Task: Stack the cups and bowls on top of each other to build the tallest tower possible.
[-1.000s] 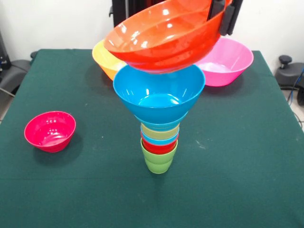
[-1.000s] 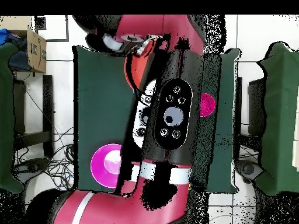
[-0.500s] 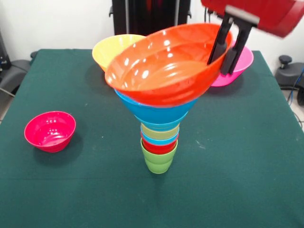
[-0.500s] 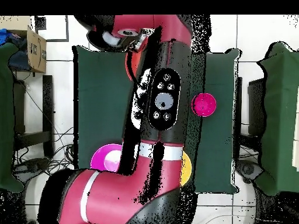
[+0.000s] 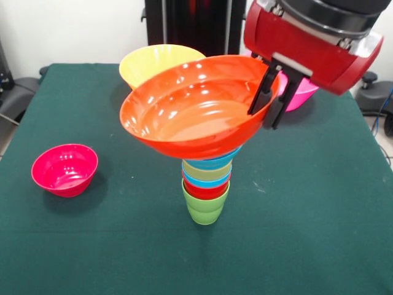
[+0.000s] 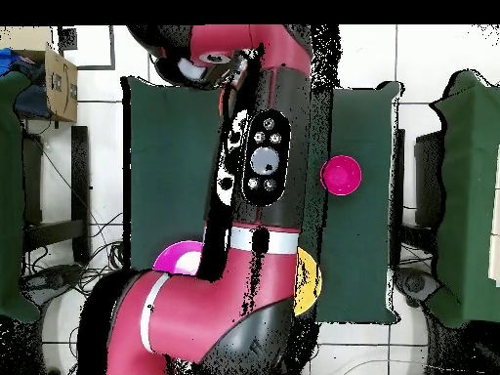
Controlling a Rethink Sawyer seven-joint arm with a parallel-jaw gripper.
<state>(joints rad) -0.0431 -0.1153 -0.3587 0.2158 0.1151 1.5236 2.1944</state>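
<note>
Green-clothed table (image 5: 73, 246) is holding the tower (image 5: 207, 184) at centre — gripper (image 5: 269, 101) is pinching the red-orange bowl (image 5: 190, 110) by its rim. Since a second ago it is coming down, still held tilted above the stack, hiding the blue bowl — release remaining.

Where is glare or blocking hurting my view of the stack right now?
Front view: bright glare streaks on the red-orange bowl inside, which hides the blue bowl beneath except a sliver; claw sharp, clamped on its rim; soft shadow beside the magenta bowl. Overhead view: the arm covers the tower entirely; only the magenta bowl shows clearly.
</note>
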